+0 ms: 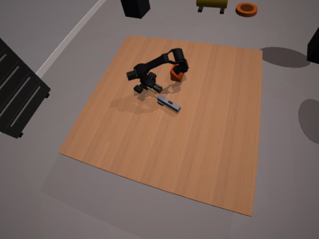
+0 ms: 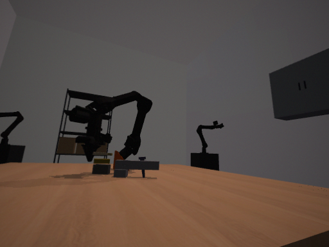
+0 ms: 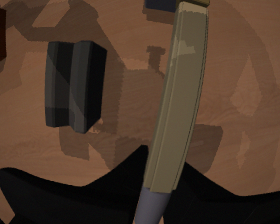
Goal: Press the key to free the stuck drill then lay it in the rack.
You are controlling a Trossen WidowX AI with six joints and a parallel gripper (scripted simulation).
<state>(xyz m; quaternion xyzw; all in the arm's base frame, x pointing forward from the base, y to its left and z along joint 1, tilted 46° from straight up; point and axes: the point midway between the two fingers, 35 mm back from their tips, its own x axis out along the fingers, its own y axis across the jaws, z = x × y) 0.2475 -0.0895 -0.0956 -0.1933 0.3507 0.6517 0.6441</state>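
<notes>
One gripper [image 3: 153, 212], nearly closed around the drill [image 3: 178, 97].

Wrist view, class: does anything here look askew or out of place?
Yes. The drill is clamped in the gripper and hangs above the table, tilted, not yet lying in the dark rack to its left.

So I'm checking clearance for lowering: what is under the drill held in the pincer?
Under the drill lies bare wooden table with shadows; the dark rack sits off to one side. The pincer covers the drill's near end.
</notes>
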